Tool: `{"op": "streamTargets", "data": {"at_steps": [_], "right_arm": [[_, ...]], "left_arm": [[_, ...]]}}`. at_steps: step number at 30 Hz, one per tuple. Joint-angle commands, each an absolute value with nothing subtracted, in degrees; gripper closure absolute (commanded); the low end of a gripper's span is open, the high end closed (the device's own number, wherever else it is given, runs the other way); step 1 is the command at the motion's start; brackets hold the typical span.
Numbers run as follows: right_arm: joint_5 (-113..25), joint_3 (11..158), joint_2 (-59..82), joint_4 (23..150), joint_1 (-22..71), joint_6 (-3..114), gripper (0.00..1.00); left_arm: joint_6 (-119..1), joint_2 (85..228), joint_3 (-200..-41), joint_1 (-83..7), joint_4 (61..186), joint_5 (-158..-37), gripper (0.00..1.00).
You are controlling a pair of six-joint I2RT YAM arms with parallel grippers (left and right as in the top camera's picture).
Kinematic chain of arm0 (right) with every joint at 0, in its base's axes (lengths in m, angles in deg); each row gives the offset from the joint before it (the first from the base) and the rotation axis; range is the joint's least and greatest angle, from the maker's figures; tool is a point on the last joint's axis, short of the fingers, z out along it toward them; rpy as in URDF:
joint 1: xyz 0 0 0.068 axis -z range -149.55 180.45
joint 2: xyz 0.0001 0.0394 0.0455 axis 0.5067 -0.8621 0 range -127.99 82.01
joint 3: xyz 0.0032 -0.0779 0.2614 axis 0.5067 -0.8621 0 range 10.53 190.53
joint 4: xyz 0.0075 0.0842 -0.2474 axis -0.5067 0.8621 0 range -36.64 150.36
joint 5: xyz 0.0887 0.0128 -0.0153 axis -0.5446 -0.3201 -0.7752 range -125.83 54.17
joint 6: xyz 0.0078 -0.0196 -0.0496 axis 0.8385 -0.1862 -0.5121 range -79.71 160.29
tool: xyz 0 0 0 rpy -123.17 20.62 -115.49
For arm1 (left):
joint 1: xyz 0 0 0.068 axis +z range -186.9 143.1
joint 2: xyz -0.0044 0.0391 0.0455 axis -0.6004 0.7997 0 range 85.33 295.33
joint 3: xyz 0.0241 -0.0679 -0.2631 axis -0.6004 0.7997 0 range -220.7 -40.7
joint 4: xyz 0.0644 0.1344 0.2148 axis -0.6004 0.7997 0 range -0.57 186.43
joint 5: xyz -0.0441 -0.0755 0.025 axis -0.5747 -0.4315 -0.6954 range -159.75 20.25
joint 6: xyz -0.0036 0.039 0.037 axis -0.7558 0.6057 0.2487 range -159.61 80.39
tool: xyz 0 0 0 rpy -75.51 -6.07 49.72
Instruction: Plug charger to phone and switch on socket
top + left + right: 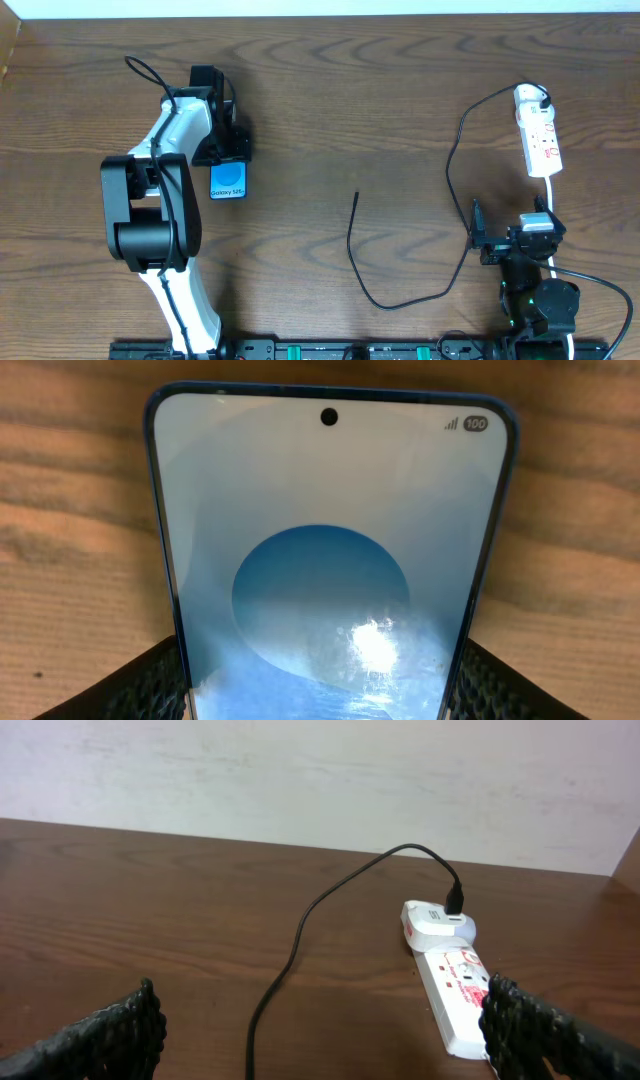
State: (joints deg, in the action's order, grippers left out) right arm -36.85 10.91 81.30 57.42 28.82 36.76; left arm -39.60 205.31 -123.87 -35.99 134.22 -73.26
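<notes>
The phone (pixel 228 181) has a blue screen and lies left of the table's middle. It fills the left wrist view (pixel 320 560). My left gripper (pixel 226 152) is shut on its far end, one finger on each long edge (pixel 320 705). The charger, a thin black cable (pixel 350 240), has its free tip near the middle (pixel 357 195) and its plug in the far end of the socket (pixel 455 900). The socket, a white power strip (pixel 540 140), lies at the right and also shows in the right wrist view (pixel 455 990). My right gripper (pixel 510 240) is open and empty (pixel 325 1040), short of the strip.
The white lead (pixel 552 200) of the strip runs back toward my right arm. The cable loops over the wood between the two arms (pixel 300 930). A pale wall stands behind the table's far edge (pixel 320 780).
</notes>
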Motion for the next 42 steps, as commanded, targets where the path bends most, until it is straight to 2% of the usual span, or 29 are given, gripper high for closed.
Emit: {"op": "streamTargets", "data": {"at_steps": [1,28,42], "right_arm": [[-36.39,10.87,81.63,57.70,28.95,37.26,0.01],[-36.39,10.87,81.63,57.70,28.95,37.26,0.01],[-36.39,10.87,81.63,57.70,28.95,37.26,0.01]], "left_arm": [[-39.62,206.93,-123.52,-35.97,135.80,-71.66,0.93],[-39.65,196.30,-124.09,-35.97,136.10,-73.28,0.93],[-39.65,196.24,-123.52,-35.97,134.75,-73.80,0.93]]}}
